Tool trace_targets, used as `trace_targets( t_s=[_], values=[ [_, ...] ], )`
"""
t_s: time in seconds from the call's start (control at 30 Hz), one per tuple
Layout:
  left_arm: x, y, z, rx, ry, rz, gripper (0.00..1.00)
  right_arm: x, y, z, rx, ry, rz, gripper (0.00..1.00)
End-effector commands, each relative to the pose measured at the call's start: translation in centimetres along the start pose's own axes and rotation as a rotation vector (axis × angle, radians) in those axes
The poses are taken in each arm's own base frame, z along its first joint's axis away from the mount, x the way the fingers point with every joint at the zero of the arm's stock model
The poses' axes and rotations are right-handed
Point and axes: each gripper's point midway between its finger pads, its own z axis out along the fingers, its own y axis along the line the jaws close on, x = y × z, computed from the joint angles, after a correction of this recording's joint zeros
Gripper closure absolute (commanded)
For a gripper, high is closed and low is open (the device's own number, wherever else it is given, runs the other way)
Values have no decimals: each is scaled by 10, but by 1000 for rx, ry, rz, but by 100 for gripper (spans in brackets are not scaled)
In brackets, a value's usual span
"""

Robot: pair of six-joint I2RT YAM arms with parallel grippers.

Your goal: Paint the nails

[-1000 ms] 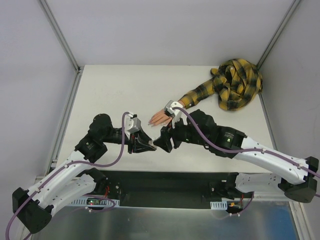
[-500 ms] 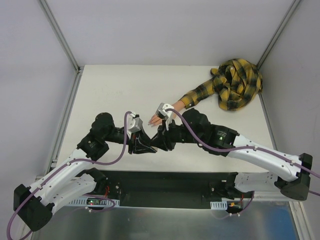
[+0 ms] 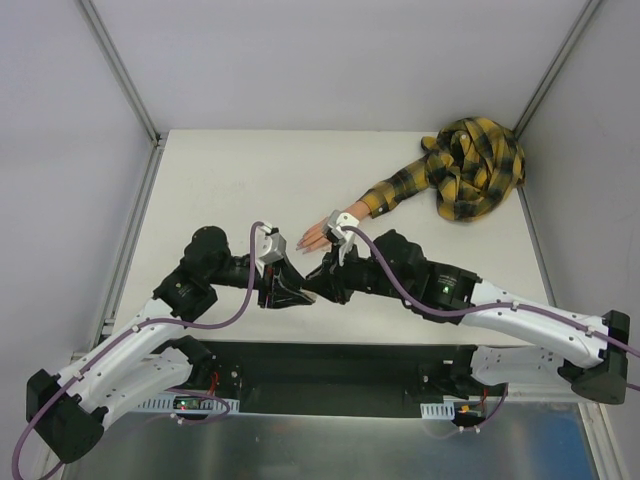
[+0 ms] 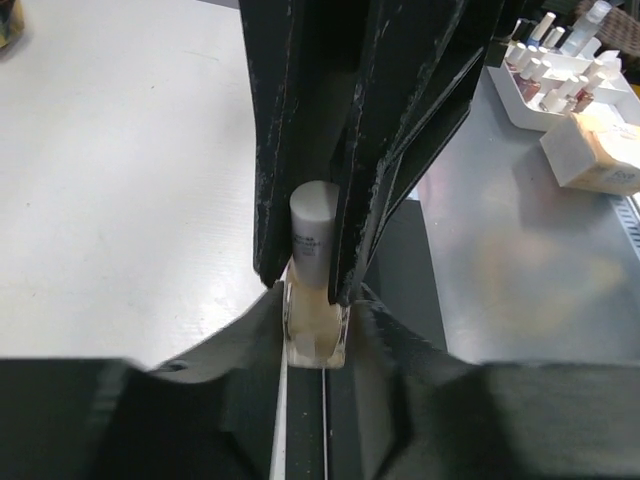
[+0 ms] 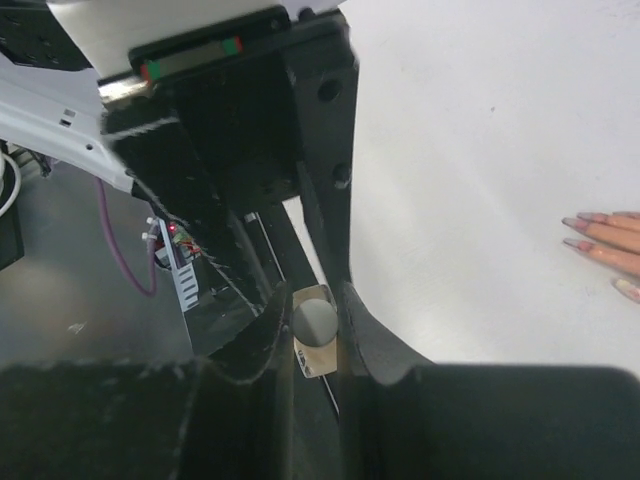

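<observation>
A small beige bottle (image 4: 318,328) with a grey cap (image 4: 312,225) hangs between the two arms, near the table's front edge. My left gripper (image 4: 318,300) is opening around the bottle's body, its fingers (image 4: 240,345) easing off both sides. My right gripper (image 5: 316,312) is shut on the cap (image 5: 316,320), facing the left gripper (image 3: 290,290) tip to tip. Just behind the right gripper (image 3: 318,283) lies the mannequin hand (image 3: 322,232), palm down, partly hidden by the right wrist. Its nails (image 5: 585,228) are pale pink. A yellow-black plaid sleeve (image 3: 395,190) runs back from the hand.
The rest of the plaid fabric (image 3: 475,165) is bunched in the far right corner. Off the table on the metal bench are a white tray of polish bottles (image 4: 550,70) and a white box (image 4: 600,150). Purple cables (image 3: 245,290) loop over both arms.
My right gripper has moved left to meet the left gripper and has shut on the bottle's cap. The left arm has barely moved and the hand lies as before.
</observation>
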Motion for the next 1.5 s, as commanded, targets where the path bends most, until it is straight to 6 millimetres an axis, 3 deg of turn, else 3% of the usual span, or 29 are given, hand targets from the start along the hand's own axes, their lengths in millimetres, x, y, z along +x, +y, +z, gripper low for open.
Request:
trace_targets(
  t_s=[0.0,0.1,0.27,0.37,0.5,0.53,0.6,0.63,0.67,0.73,0.83,0.87,0.93,1.0,1.3,1.4,1.47],
  values=[
    [-17,-1,-3,-13,-30,83,55,-24,-11,-15,94,-120,61,100],
    [-18,-6,-3,8,-28,83,40,-24,-19,-22,110,-127,96,99],
    [-22,-8,-7,-12,-41,109,30,-15,-30,-31,87,-100,182,99],
    [-23,-1,-10,-65,-49,124,25,-3,-58,-38,179,-96,222,100],
    [-27,29,-19,-264,-62,126,19,25,-123,-59,516,-116,232,100],
    [-28,36,-22,-310,-66,125,10,39,-135,-64,582,-118,234,100],
    [-29,50,-29,-411,-76,122,8,55,-158,-73,713,-155,220,99],
    [-31,54,-33,-441,-83,127,7,74,-166,-72,746,-166,215,100],
    [-31,57,-35,-467,-86,125,1,81,-173,-75,790,-185,212,100],
    [-33,67,-42,-538,-97,124,1,103,-181,-71,813,-198,209,100],
    [-34,77,-50,-617,-109,119,1,117,-186,-67,847,-221,209,100],
    [-35,80,-53,-637,-113,118,1,134,-191,-68,881,-200,203,99],
    [-35,85,-57,-673,-118,111,1,137,-193,-66,890,-238,202,99],
    [-34,91,-62,-718,-121,104,1,154,-197,-68,927,-227,179,99],
    [-34,93,-63,-731,-123,92,1,186,-199,-61,996,-200,153,99],
    [-33,93,-64,-731,-124,93,1,188,-198,-62,1014,-202,146,94],
    [-34,93,-64,-731,-126,94,1,188,-199,-62,1024,-197,150,85]
  ],
)
